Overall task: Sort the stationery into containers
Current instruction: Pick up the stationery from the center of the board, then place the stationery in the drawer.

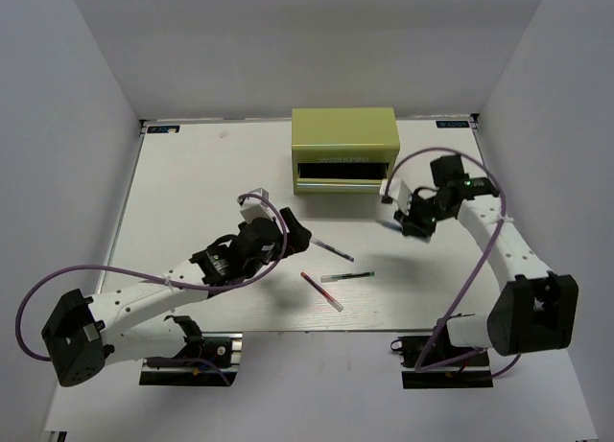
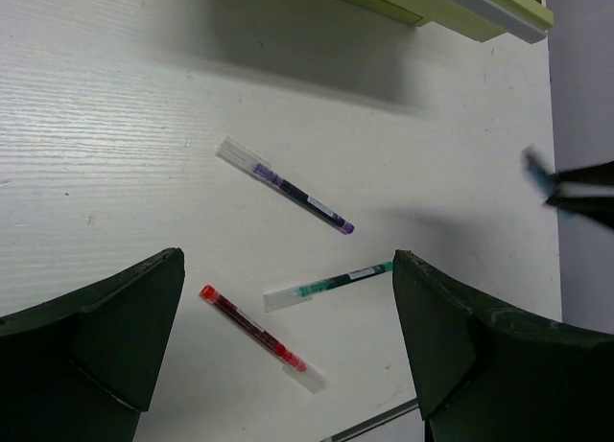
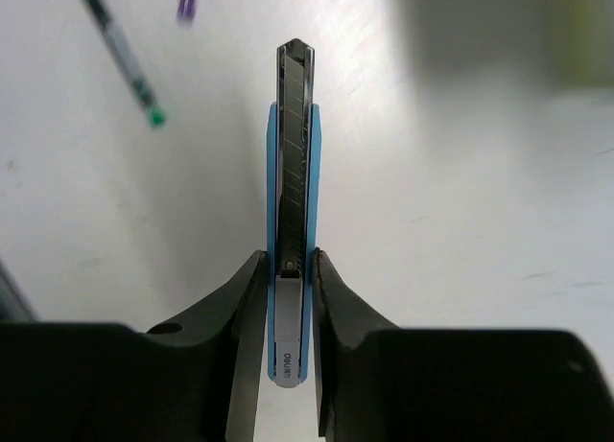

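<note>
Utility knife (image 3: pixel 290 174): light blue, pinched near its tail end by the right end effector (image 3: pixel 288 260), which is clenched on its flanks; most of the body juts forward unsupported, and the dark blade strip reaches past the blue casing
Where it is: in the air above the counter (image 1: pixel 192 174), just right of the cabinet's front
Grip risk: held so far back, the knife could pivot or slide between the pads if its tip meets anything
Entry risk: the cabinet (image 1: pixel 343 150) offers only a shallow dark front opening; a tilted or misaligned approach would likely catch the tip on the lip, and the exposed blade could scrape it
Pens: purple-tipped pen (image 2: pixel 288 188), green pen (image 2: pixel 326 286) and red pen (image 2: pixel 254 337) lie loose on the counter, near one another but apart; being round, they would probably roll if nudged
Left end effector (image 2: pixel 288 260): released, jaws spread wide above the pens, holding nothing
Arm risk: both arms are near the cabinet front; reaching for it together could make them clash
</note>
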You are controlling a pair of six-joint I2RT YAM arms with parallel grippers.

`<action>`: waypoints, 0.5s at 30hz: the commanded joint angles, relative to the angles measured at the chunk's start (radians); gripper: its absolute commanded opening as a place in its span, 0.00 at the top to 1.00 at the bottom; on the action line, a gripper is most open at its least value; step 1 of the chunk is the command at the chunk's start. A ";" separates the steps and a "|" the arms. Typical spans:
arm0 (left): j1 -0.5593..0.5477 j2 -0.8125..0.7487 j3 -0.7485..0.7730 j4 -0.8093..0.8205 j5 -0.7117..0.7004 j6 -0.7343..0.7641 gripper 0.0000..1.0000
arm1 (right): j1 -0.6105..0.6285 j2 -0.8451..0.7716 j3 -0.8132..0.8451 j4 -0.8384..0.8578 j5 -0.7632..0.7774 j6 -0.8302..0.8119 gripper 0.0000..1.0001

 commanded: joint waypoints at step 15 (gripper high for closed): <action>0.007 0.034 0.044 0.036 0.029 -0.065 0.00 | 0.215 0.310 0.616 0.153 -0.064 -0.016 0.89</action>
